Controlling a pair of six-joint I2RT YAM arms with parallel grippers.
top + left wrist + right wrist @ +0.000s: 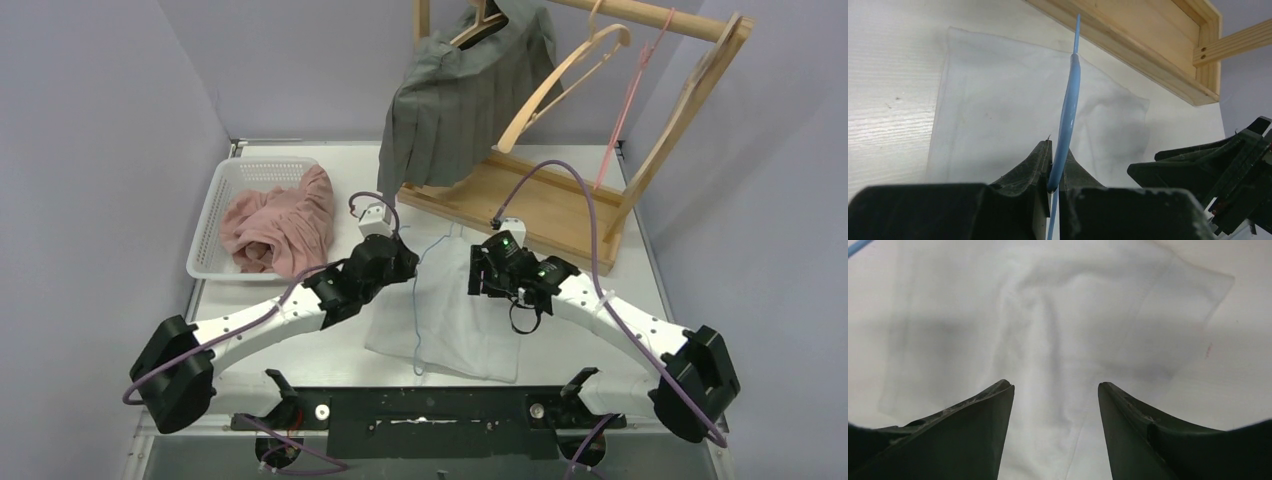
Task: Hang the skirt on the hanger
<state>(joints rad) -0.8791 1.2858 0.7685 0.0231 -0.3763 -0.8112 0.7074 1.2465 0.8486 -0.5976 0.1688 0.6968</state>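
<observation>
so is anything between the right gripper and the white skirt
Nothing visible. The right gripper hangs open directly over the bare white skirt, which lies spread out. The blue hanger is off to its left, pinched in the left gripper.

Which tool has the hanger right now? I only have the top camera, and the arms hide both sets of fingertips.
Observer: The left one. In the left wrist view, the left tool is shut on the blue hanger and pinches its thin bar between the fingertips.
Operator: And is the right tool holding any cloth?
Observer: No. The right wrist view shows the right tool open. The white skirt lies flat below the gap, and nothing is between the fingers.
</observation>
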